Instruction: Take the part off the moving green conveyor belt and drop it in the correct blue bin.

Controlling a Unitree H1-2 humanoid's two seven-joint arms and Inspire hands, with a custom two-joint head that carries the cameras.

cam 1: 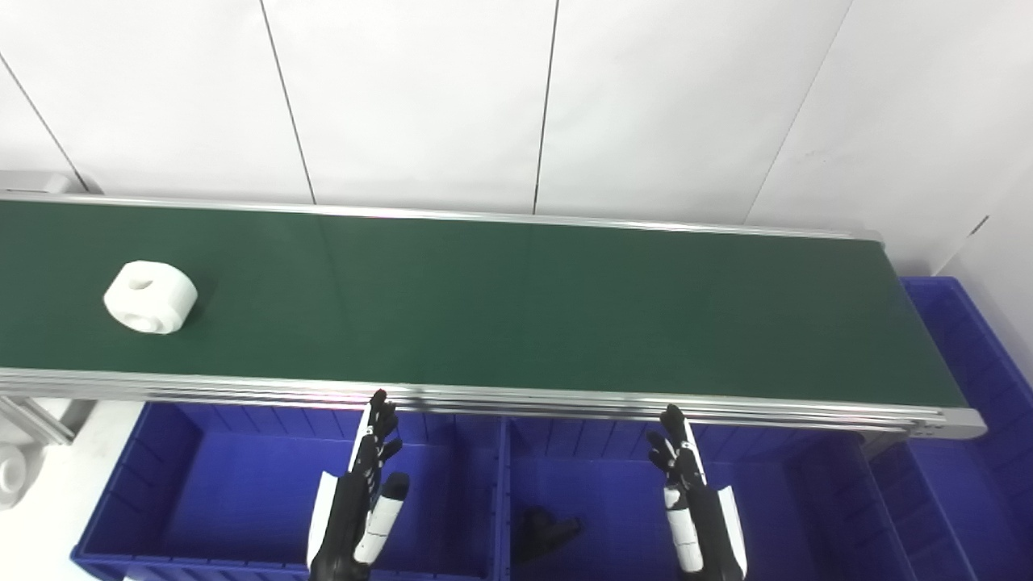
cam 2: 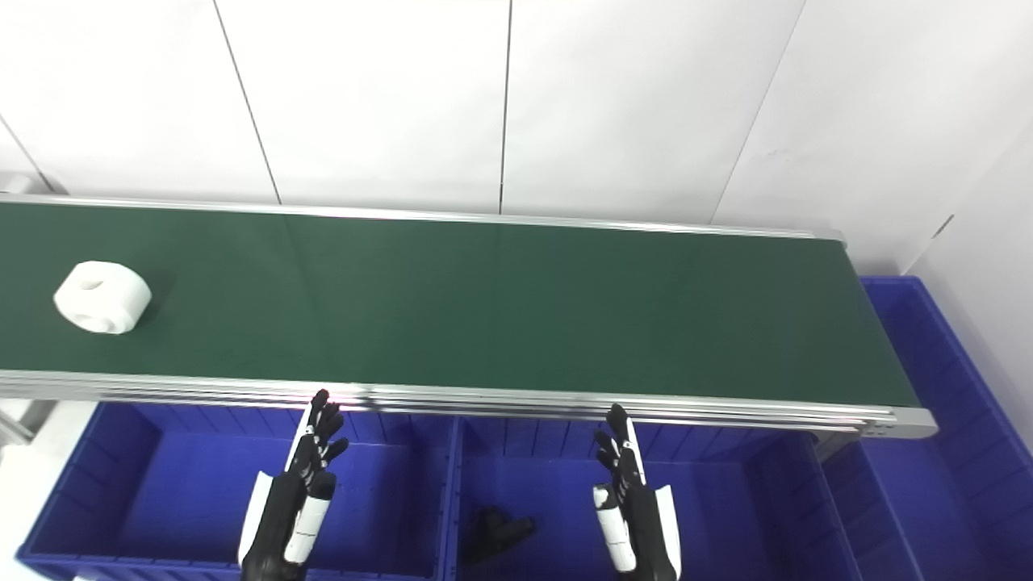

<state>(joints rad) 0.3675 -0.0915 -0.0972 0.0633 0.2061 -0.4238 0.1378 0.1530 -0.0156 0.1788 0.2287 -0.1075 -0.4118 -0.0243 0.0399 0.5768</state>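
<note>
- The white part [cam 1: 150, 297], a chunky ring-like piece, lies at the far left of the green conveyor belt [cam 1: 516, 307], well apart from both hands.
- The left robot hand [cam 1: 359, 496] hovers over the left blue bin [cam 1: 129, 484], fingers extended and spread, holding nothing — likely poised near the belt's near edge to meet the part.
- The right robot hand [cam 1: 694, 500] waits likewise, empty and open, above the middle bin [cam 1: 815, 492], which already holds a dark piece [cam 1: 545, 532].
- Another bin [cam 1: 976, 379] sits past the belt's right end.
</note>
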